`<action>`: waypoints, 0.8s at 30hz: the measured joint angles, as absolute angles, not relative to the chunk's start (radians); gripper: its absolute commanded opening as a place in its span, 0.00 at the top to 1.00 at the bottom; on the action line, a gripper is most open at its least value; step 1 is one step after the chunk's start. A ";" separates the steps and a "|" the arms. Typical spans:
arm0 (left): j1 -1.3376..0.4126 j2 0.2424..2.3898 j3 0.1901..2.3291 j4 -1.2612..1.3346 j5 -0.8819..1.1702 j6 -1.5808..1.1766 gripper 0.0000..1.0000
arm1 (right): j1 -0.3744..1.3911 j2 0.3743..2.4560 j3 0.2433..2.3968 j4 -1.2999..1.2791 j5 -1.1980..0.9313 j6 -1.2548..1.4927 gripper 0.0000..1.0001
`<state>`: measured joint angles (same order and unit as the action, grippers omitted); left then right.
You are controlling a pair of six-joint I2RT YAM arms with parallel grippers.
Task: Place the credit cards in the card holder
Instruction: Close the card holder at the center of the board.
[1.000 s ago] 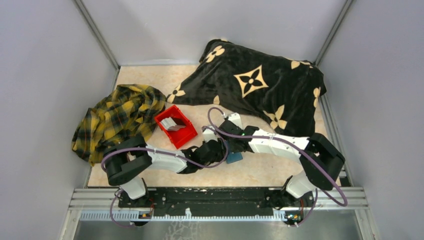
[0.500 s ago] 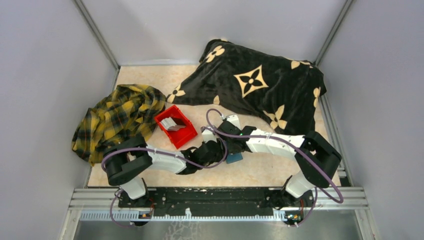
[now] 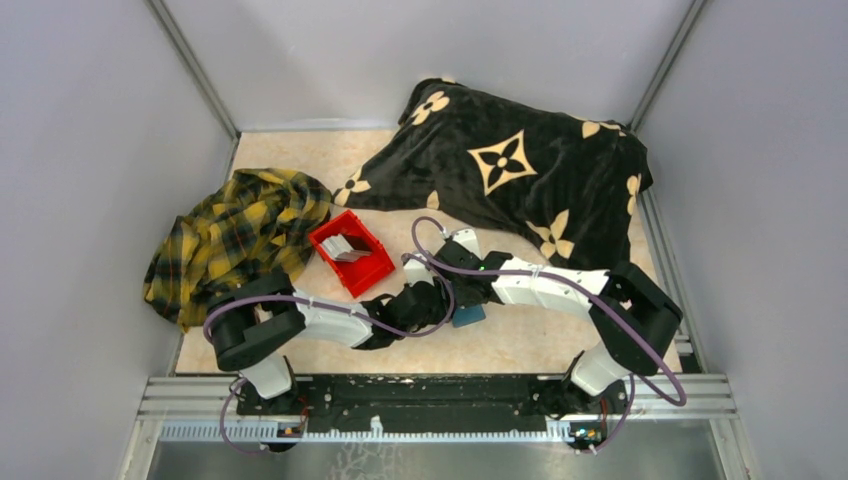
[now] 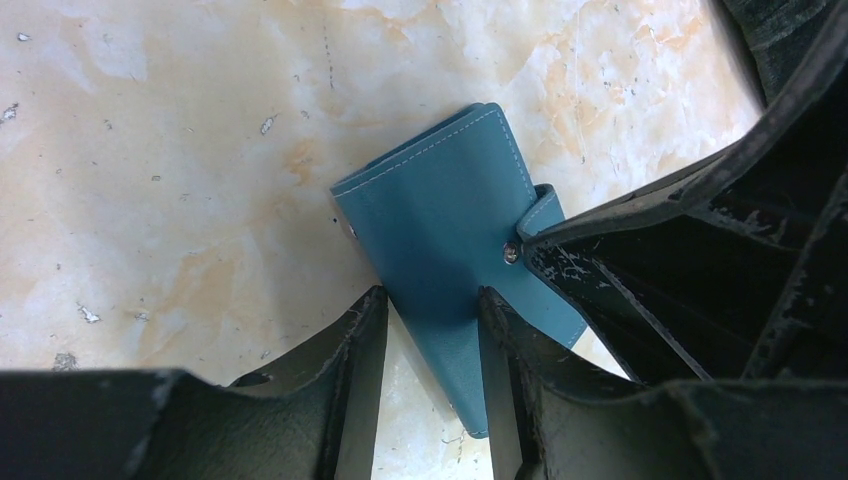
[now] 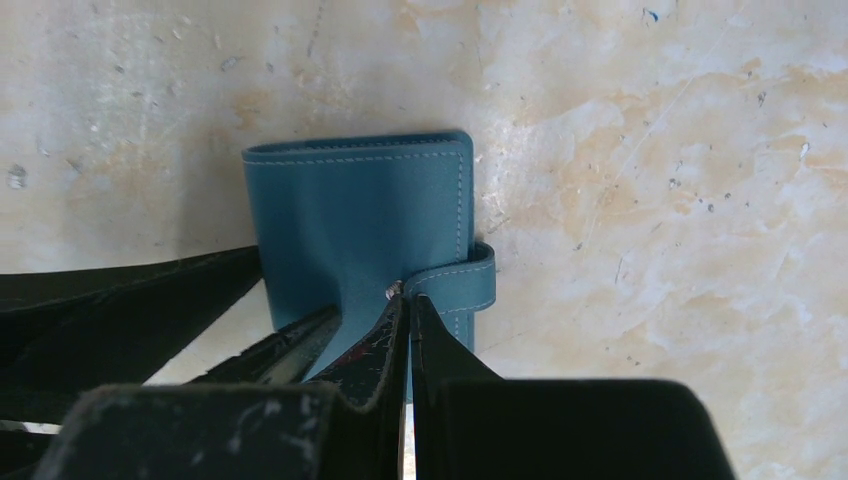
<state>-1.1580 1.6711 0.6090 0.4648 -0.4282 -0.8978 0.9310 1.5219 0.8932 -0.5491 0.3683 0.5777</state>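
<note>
I'm on the opening step: the card holder [image 4: 440, 200] lies closed on the tabletop [image 5: 650, 200]. The right gripper [image 5: 405, 320] has its jaws pinched on the snap tab [image 5: 470, 285]. The left gripper [image 4: 432, 330] has its jaws narrow astride the holder's end, and I cannot tell whether they grip it. Next I must peel the tab free. The credit cards [image 3: 346, 247] sit in the red bin [image 3: 372, 272].

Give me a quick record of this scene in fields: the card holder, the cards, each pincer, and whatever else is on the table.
card holder: teal, folded shut, flat on table
credit cards: stacked in red bin
left pincer: open, straddling card holder
right pincer: shut on card holder strap
other: yellow plaid cloth, black floral blanket
</note>
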 measured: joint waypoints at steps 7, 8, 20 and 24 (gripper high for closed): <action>-1.158 1.671 0.609 0.466 -0.427 -0.898 0.55 | 0.931 1.528 0.912 -0.546 0.365 0.579 1.00; -1.158 1.671 0.609 0.466 -0.427 -0.898 0.55 | 0.931 1.528 0.912 -0.546 0.365 0.578 1.00; -1.158 1.671 0.609 0.466 -0.426 -0.897 0.56 | 0.931 1.546 0.913 -0.538 0.363 0.579 1.00; -1.158 1.672 0.609 0.466 -0.426 -0.898 0.56 | 0.931 1.548 0.913 -0.535 0.362 0.579 1.00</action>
